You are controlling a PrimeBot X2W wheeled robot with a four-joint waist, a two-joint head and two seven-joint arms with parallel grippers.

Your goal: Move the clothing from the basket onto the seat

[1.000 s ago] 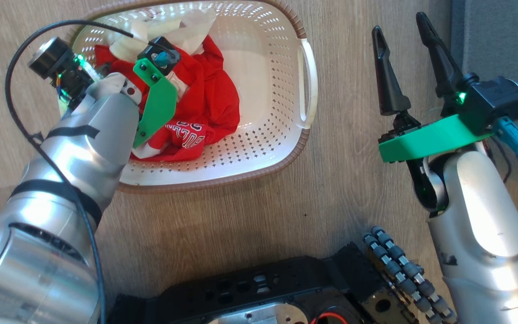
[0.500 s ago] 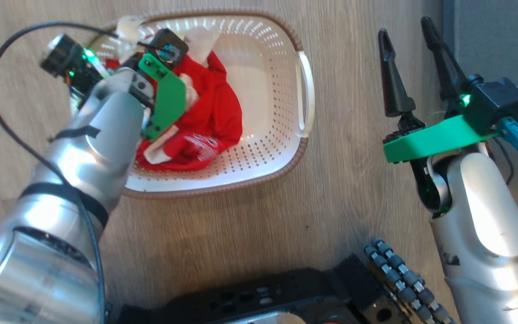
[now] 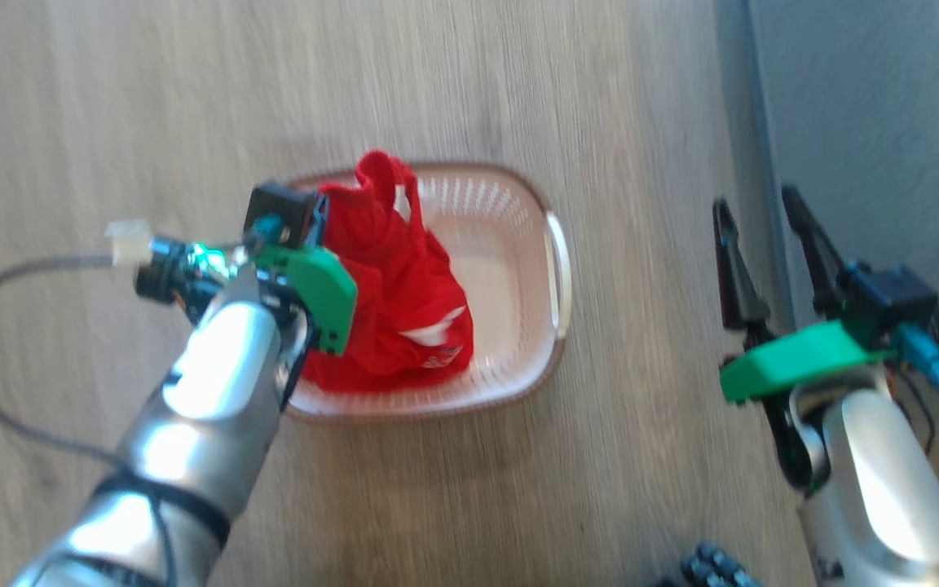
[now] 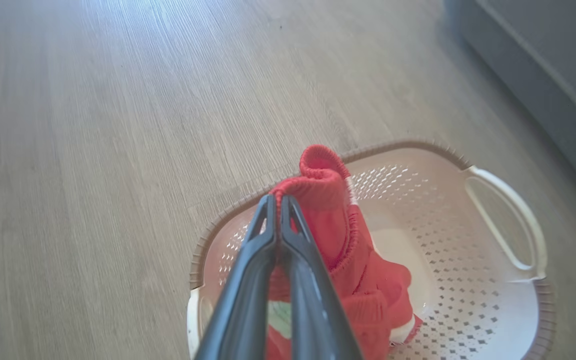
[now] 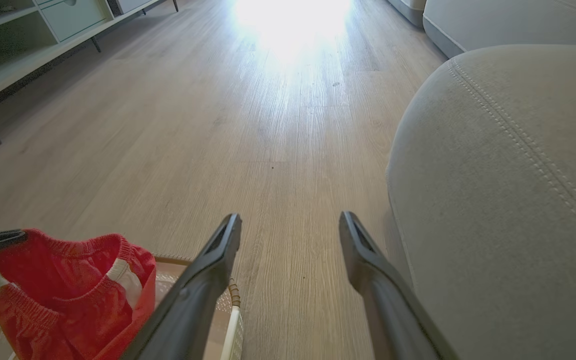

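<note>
1. The left claw (image 4: 276, 202) is pinching tight on the ribbed red hem of the clothing (image 4: 338, 235), with its two fingers pressing together and the fabric caught at their tips.
2. The clothing is hanging from that grip in a bunch and showing some white trim. Its lower folds are sitting inside the rim of the basket (image 4: 468, 260).
3. The basket is standing on the wood floor (image 3: 111, 98), with one white handle facing the right arm's side.
4. The right claw (image 3: 753, 200) is hovering over the floor beside the basket. Its fingers are spreading wide and holding nothing.
5. The seat (image 5: 508, 175) is lying just beside the right claw, on the side away from the basket. A pale double stitch line is running along its rounded edge.
6. Farther off, sunlight is glaring on the floor, and a pale shelf unit (image 5: 43, 30) is standing along its left side.
</note>
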